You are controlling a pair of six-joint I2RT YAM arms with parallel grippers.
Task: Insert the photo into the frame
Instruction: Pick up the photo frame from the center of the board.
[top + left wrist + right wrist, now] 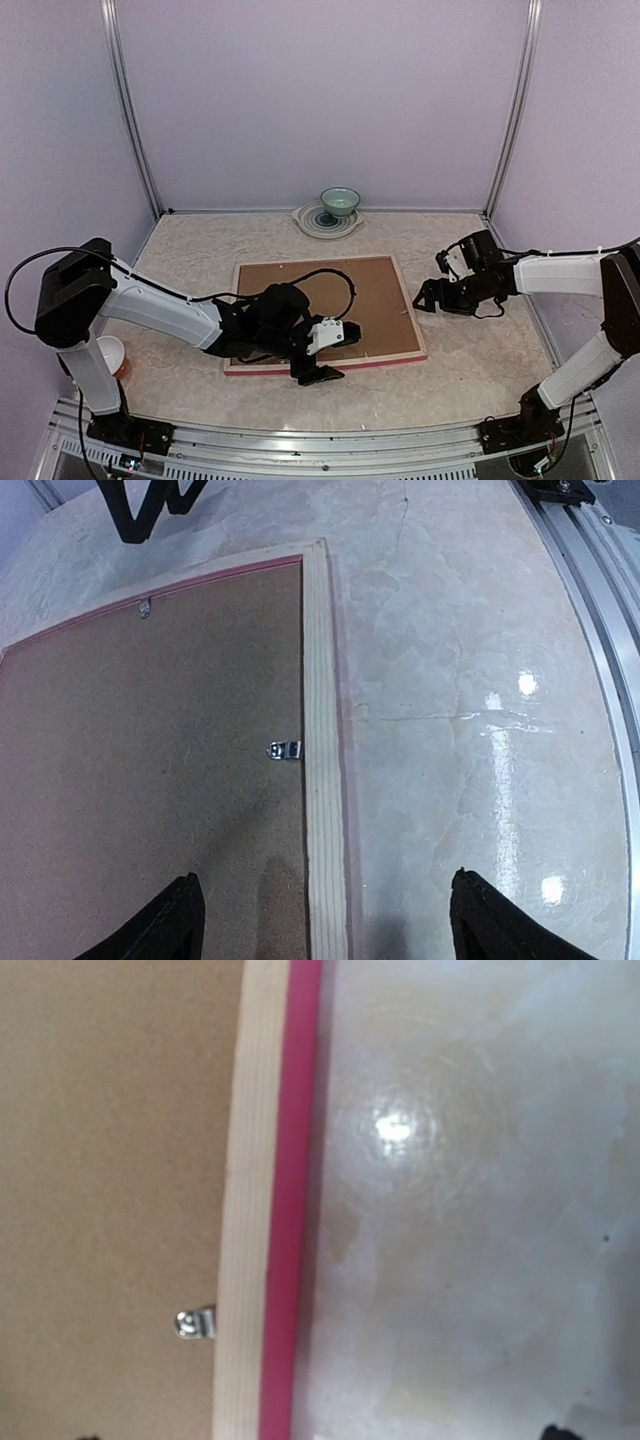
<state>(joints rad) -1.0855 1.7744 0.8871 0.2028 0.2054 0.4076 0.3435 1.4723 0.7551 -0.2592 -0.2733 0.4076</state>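
The frame [390, 358] lies face down mid-table, its pale wood back up and its pink-red edge showing. The brown hardboard backing [370, 300] fills it, held by small metal clips [283, 750]. The photo is hidden. My left gripper [330, 352] is open and empty, its fingers straddling the frame's near rail [322, 680] just above it. My right gripper [432, 282] is open and empty, low beside the frame's right rail [255, 1160]. Only its fingertips show at the bottom of the right wrist view. A clip [193, 1323] sits by that rail.
A green bowl [340, 203] stands on a pale plate [312, 222] at the back wall. A white and orange cup [110, 355] sits by the left arm's base. An aluminium rail [590, 570] runs along the table's near edge. Purple walls enclose three sides.
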